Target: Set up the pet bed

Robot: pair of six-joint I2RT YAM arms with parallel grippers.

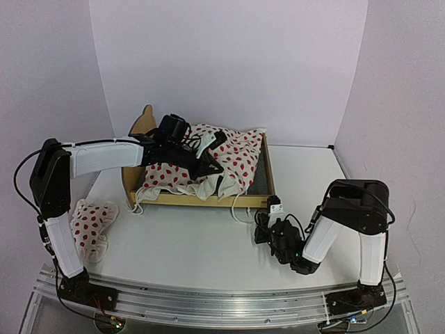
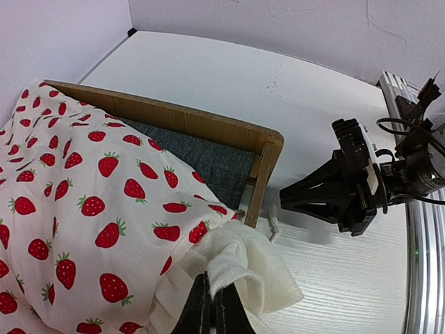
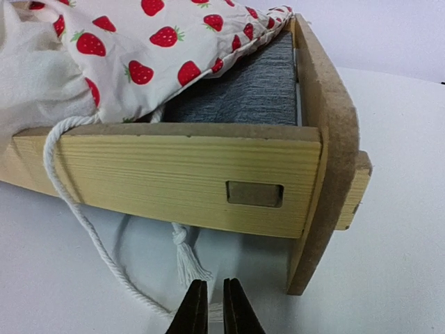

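the pet bed (image 1: pixel 201 200) sits toward the far edge of the bench (image 1: pixel 208 243), left of middle. the left hand (image 2: pixel 212 307) is clamped on the strawberry cloth (image 2: pixel 90 202) heaped over it. the right hand (image 3: pixel 212 309), fingers together, points at the bed's side rail.

A robot test cell in a lab, seen from my cameras.
I am working over a white table (image 1: pixel 208 243) boxed in by plain pale walls (image 1: pixel 229 62) on the far side, left and right. Along the near edge runs an aluminium rail (image 1: pixel 222 303), with the left arm (image 1: pixel 104 156) and right arm (image 1: pixel 361 209) bolted to it. Black cables (image 1: pixel 19 182) hang loose along them.
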